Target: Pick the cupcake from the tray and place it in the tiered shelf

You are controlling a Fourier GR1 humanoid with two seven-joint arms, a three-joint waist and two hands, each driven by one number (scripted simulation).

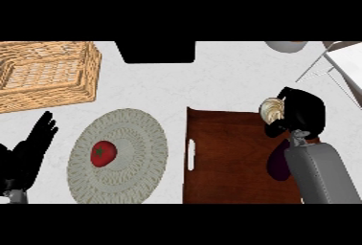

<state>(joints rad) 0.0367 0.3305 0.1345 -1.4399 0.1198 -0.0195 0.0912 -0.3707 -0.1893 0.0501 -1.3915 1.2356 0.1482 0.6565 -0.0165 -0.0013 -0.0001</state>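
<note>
Survey of counter, left edge to right edge. Parks left hand at the left edge, fingers straight and upward, holding nothing; idle, likely to keep clear of the working arm. Shows wicker basket at the far left corner and woven mat nearer the front edge, with a tomato at its middle; neither belongs to the task. Places wooden tray right of the mat, handle slot on its left side. Wraps right hand from the right around the cupcake at the tray's far right corner, fingers curled about it, pale frosting exposed toward the left. Cannot confirm lift-off from the tray. Leaves a purple item, partly hidden by the right forearm, near the tray's right edge. Locates tiered shelf at the counter's far right corner, near the grasp; probably calls for a short lift and carry toward that corner.
</note>
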